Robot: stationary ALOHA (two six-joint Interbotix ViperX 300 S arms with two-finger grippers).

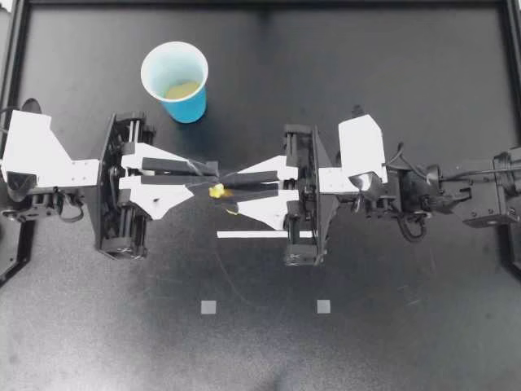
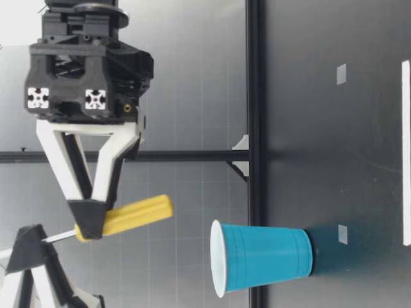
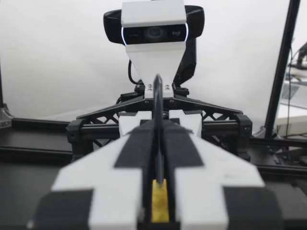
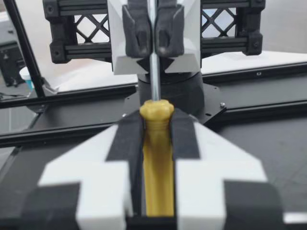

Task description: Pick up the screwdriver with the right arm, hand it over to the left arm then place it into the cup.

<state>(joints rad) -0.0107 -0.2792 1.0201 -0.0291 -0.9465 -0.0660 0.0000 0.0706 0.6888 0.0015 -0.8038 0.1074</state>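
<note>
Pickup is done and the handover is under way. My right fingers point(image 1: 264, 171) grip the screwdriver point(image 1: 217, 191) by its yellow handle, and my left fingers point(image 1: 175, 166) pinch its thin metal shaft. It hangs tilted in the air over the counter's middle. Still to do: the right lets go, then the screwdriver goes into the blue cup point(image 1: 190, 106).

top view: left claw point(image 1: 213, 176), right claw point(image 1: 227, 186) hide most of screwdriver point(image 1: 216, 191) | low view: left claw point(image 2: 31, 247) cropped

My right end effector point(image 4: 157, 125) grips the screwdriver point(image 4: 157, 167); left end effector point(image 4: 152, 48) pinches its shaft.
</note>
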